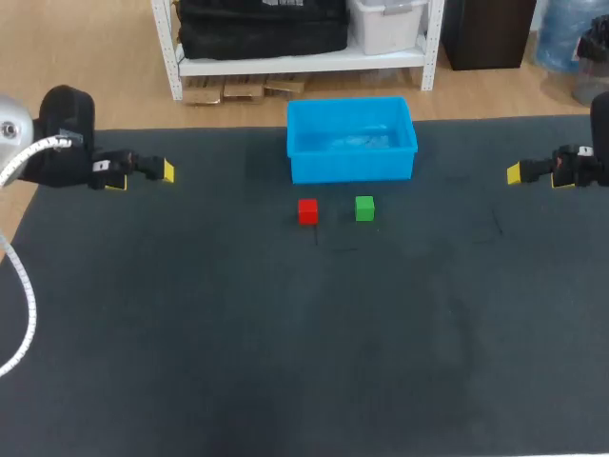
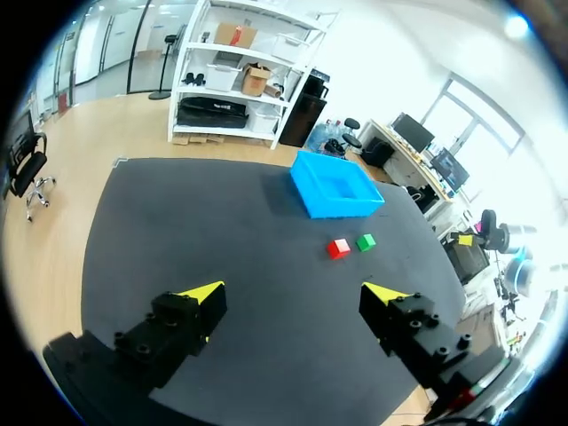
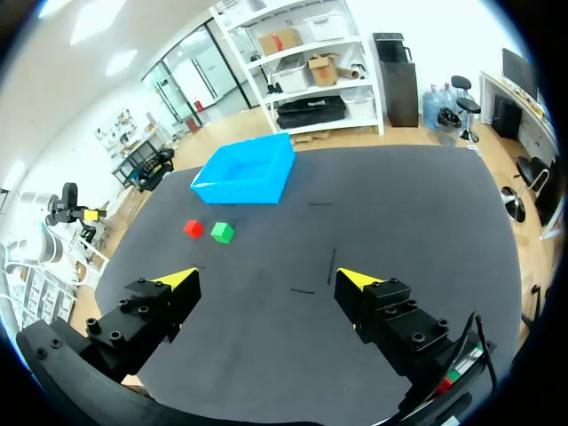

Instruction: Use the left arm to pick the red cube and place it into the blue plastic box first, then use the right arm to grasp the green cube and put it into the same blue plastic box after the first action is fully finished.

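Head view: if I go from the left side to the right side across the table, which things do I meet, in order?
Left pincer → red cube → green cube → right pincer. I leave out the blue plastic box, because it lies behind the cubes and spans across both of them.

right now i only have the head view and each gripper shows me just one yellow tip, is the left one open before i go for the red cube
Observer: Yes. In the left wrist view the left gripper is open wide with nothing in it, and the red cube lies well ahead of it.
Operator: and the right one
Observer: The right wrist view shows the right gripper open and empty too, with the green cube well ahead of it.
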### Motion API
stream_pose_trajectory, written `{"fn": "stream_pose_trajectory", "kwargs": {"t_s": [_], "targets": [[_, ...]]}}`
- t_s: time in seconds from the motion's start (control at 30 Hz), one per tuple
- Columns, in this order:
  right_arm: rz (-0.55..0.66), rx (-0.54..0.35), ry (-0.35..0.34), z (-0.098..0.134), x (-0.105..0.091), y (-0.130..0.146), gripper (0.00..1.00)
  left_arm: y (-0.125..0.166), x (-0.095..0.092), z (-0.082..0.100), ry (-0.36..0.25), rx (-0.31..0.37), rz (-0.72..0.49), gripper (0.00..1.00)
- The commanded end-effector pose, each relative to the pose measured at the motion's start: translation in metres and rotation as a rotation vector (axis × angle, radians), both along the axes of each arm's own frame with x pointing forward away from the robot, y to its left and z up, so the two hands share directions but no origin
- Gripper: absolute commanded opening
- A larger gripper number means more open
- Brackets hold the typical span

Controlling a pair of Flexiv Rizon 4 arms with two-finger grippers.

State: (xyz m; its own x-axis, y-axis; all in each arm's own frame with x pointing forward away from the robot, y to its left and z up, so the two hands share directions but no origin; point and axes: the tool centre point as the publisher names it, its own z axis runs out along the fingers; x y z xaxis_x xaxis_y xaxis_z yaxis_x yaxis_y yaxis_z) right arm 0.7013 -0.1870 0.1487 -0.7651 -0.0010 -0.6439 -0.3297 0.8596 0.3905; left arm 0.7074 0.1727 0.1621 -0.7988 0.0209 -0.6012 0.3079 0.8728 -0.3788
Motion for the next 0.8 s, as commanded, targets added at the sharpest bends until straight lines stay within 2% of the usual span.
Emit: {"fn": "stream_pose_trajectory", "kwargs": {"t_s": [0.03, 0.43, 0.8], "targets": [[-0.001, -0.002, 0.001, 0.0, 0.0, 0.0, 1.0, -0.01, 0.012, 0.007, 0.037, 0.048, 0.01, 1.0], [-0.001, -0.002, 0.001, 0.0, 0.0, 0.0, 1.0, -0.029, 0.027, 0.011, 0.065, 0.079, 0.0, 1.0], [-0.001, -0.002, 0.001, 0.0, 0.0, 0.0, 1.0, -0.076, 0.046, 0.007, 0.086, 0.086, -0.008, 1.0]]}}
